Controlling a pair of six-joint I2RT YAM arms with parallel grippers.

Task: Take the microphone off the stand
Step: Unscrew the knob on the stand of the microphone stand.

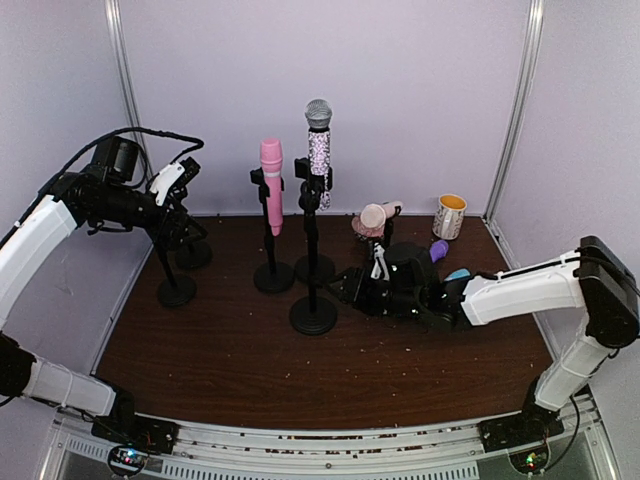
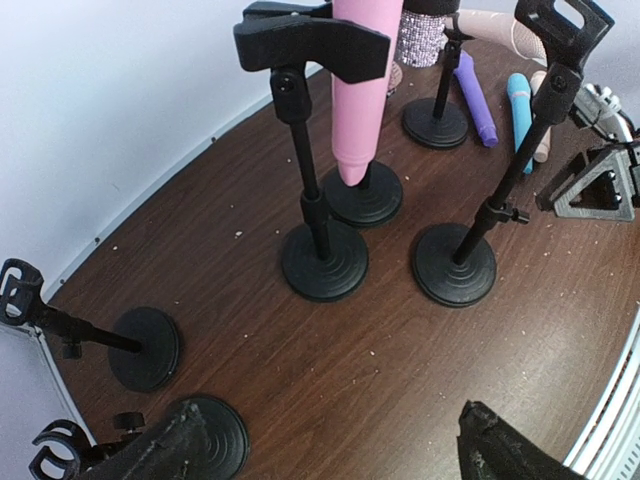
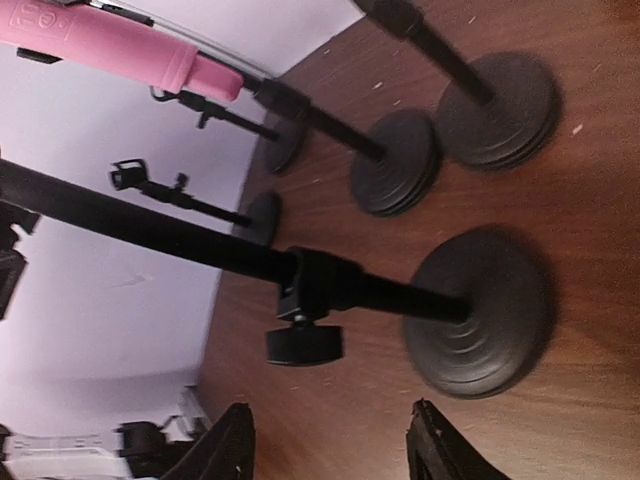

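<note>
Pink microphone (image 1: 271,190) hangs in the clip of its stand (image 1: 273,277), head up, near table centre. In the right wrist view it carries raised lettering on the body, too blurred to read. The rhinestone microphone (image 1: 319,150), with a silver mesh head, stands upright in the clip of the next stand (image 1: 314,268), just beside the pink one. A third stand (image 1: 313,318) sits in front of those two, and the left wrist view shows its clip holding nothing.

The right gripper (image 3: 330,410) is low over the table just beside that front stand's base. Its jaws are apart and released, with only tabletop between them. The left gripper (image 2: 330,425) is up at the left side, jaws spread wide and grasping nothing. Two smaller stands (image 1: 177,290) are below it.

A purple microphone (image 1: 438,248) and a blue microphone (image 1: 458,273) lie flat on the table by the right arm. A white mug (image 1: 449,216) with a yellow inside stands at the back right; any print on it is too small to tell.

The table (image 1: 230,350) is dark brown wood grain, dotted with pale specks. Pale lilac walls (image 1: 400,90) with metal corner posts enclose it, and a metal rail (image 1: 320,450) runs along the near edge.
</note>
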